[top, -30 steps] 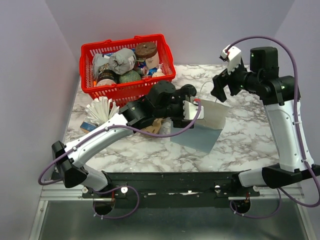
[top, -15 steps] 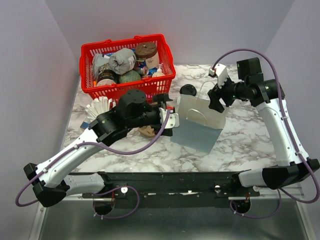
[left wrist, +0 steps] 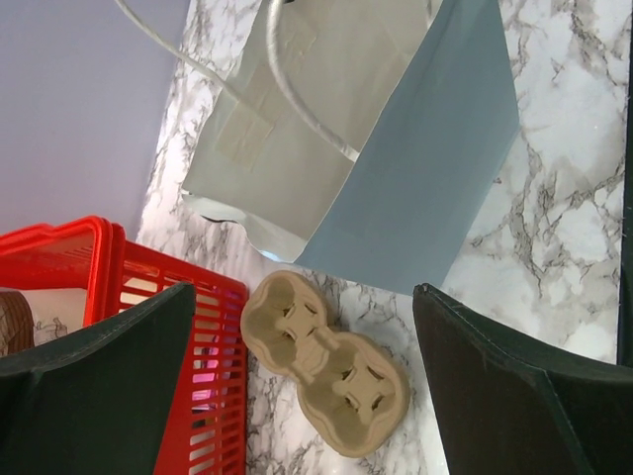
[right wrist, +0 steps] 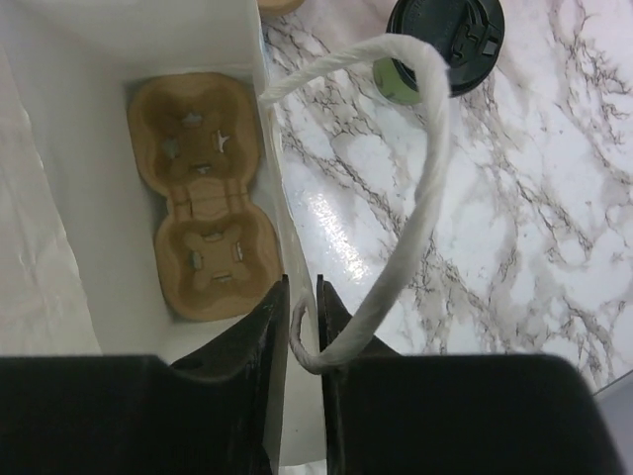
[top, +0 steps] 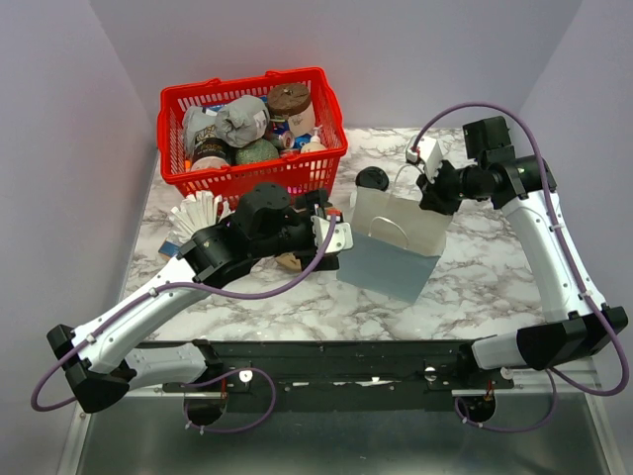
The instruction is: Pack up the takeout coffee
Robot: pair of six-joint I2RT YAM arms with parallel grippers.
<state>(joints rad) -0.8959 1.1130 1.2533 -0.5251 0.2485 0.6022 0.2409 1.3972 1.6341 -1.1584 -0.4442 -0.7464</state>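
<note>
Left gripper: you're hovering it with jaws spread wide, gripping nothing, above the cup carrier lying just beside the paper bag.
Right gripper: you're pinching the bag's rim by the handle — fingers nearly together.
Inside the bag: a second carrier is lying flat.
Takeout coffee: it's standing lidded on the marble table — just beyond the bag, outside it.

A white marble-patterned counter with grey veins fills the middle of the frame. Plain pale lavender walls enclose it: the back wall at the top, the left wall and the right wall. A black rail runs along its lower edge, with a dull grey metal sheet below. The light is soft, leaving one bright glare patch on the counter.
</note>
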